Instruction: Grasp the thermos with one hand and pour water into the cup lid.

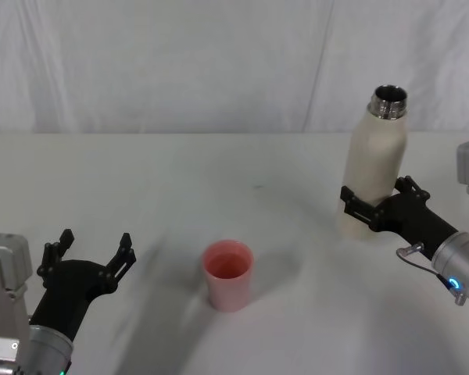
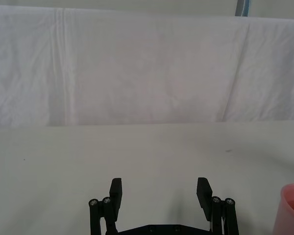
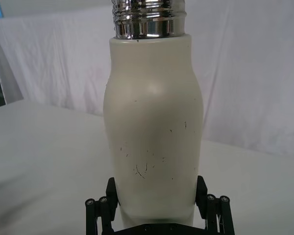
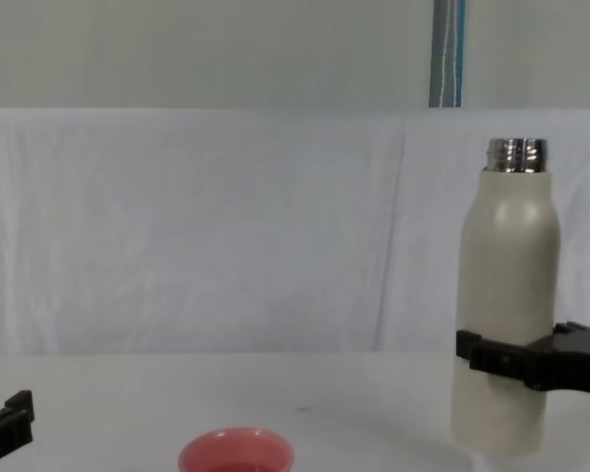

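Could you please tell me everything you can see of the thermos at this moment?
The thermos is a tall cream-white matte bottle with rounded shoulders and a shiny threaded steel neck, uncapped and open at the top. Fine dark scuffs mark its lower body in the right wrist view. It is held upright just over the white table, to the right of and beyond the pink cup lid. The right gripper clasps its lower body, a black finger on either side.

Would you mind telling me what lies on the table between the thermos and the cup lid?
Nothing: in the head view the stretch of white table between the thermos and the cup lid is bare.
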{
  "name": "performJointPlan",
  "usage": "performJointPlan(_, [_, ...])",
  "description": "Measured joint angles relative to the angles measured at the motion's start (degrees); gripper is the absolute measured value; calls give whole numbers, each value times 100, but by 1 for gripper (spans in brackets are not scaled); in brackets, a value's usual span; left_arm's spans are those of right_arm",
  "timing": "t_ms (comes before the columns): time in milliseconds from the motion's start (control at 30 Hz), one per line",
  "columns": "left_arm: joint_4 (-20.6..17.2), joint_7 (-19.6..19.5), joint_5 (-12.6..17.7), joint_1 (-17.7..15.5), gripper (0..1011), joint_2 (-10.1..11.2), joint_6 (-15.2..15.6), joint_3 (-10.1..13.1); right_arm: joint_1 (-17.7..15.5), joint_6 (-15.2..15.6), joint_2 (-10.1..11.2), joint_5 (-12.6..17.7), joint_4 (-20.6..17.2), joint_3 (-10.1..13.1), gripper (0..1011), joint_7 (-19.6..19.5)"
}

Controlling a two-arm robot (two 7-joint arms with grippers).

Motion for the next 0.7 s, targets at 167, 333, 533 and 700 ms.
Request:
performJointPlan(167, [0,0,0,0,1001,0,0,0,50,-1,3,-41,98,-81,952,1])
performJointPlan(333, [0,0,0,0,1001,0,0,0,95,-16,-17,-84,179,-135,952,-13])
performJointPlan(533, [0,0,0,0,1001,0,0,0,149,-68,-70,-116,297,-160,952,-54])
performJointPlan(700, [0,0,0,0,1001,0,0,0,188,-107,-118,-143,394,-168,952,-82])
